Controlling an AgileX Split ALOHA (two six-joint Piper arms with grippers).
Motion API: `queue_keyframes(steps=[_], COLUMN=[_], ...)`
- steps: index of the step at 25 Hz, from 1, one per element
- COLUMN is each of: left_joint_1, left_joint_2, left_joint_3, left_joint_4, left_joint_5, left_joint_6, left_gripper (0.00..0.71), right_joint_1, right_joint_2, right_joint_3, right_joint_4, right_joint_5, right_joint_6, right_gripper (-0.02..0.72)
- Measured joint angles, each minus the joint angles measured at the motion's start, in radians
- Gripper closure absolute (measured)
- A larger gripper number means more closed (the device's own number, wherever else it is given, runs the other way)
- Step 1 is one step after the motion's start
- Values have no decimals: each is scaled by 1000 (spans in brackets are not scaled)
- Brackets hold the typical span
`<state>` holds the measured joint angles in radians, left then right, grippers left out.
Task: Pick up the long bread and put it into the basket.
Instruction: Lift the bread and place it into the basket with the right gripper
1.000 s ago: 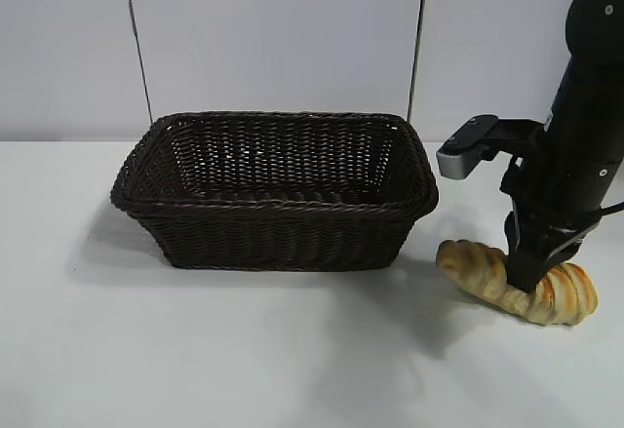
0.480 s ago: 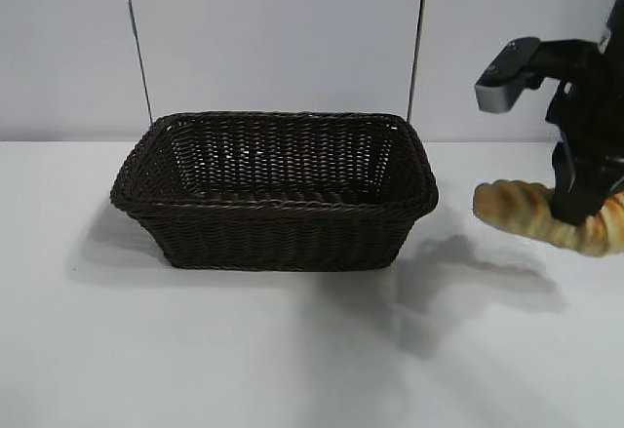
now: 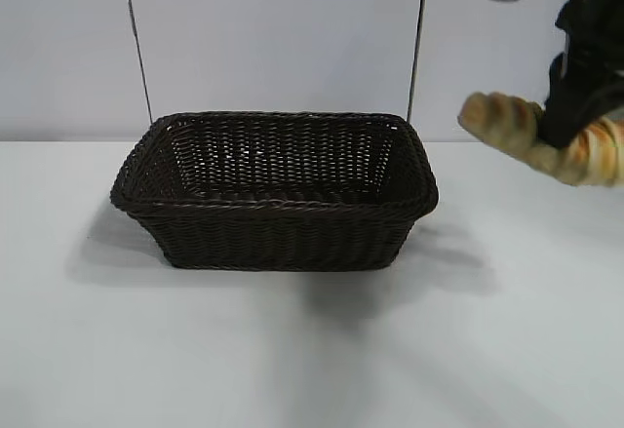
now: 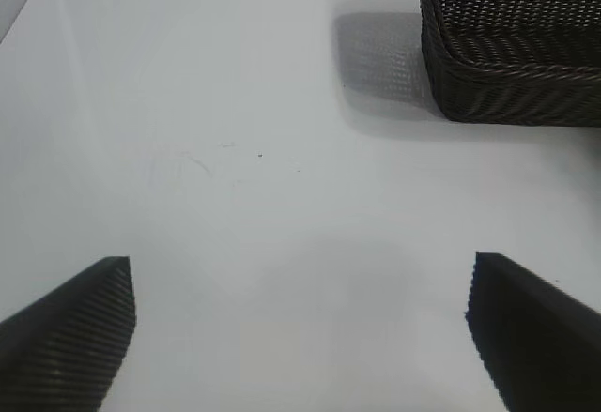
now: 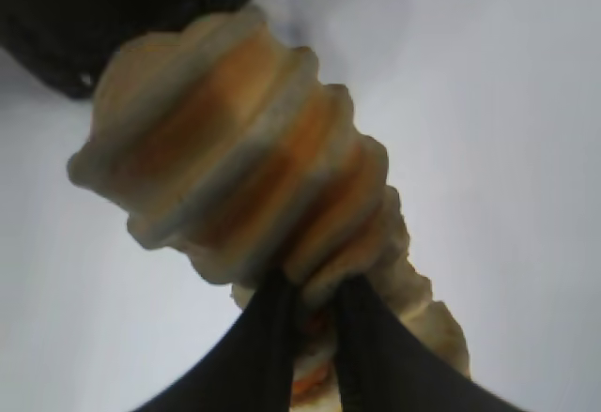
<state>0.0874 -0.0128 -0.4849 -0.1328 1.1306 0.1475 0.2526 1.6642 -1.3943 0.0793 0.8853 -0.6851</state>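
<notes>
The long bread, a golden-brown ridged loaf, hangs in the air at the far right, higher than the basket's rim and to its right. My right gripper is shut on it near its middle. In the right wrist view the two dark fingers pinch the long bread from both sides. The dark brown woven basket stands on the white table, left of centre, with nothing in it. My left gripper is open above bare table, with one corner of the basket farther off.
A white table runs under everything and a pale panelled wall stands behind. The loaf's shadow lies on the table just right of the basket.
The right gripper has lifted the long bread off the table, up to above basket-rim height, and carried it slightly toward the basket. The left arm has not moved.
</notes>
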Motion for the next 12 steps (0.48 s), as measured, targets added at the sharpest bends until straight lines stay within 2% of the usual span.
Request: queue_keyframes(steps=[9, 12], left_joint_1=[0, 0], left_joint_2=[0, 0], left_joint_3=[0, 0], left_joint_4=[0, 0], left_joint_5=[0, 0], left_joint_6=[0, 0], left_gripper=[21, 21], right_joint_1=[210, 265], right_joint_2=[273, 372], right_joint_3=[-241, -330], right_joint_4=[-1, -25], right_joint_5=[2, -3], right_joint_6=[-6, -6], right_gripper=[611, 611])
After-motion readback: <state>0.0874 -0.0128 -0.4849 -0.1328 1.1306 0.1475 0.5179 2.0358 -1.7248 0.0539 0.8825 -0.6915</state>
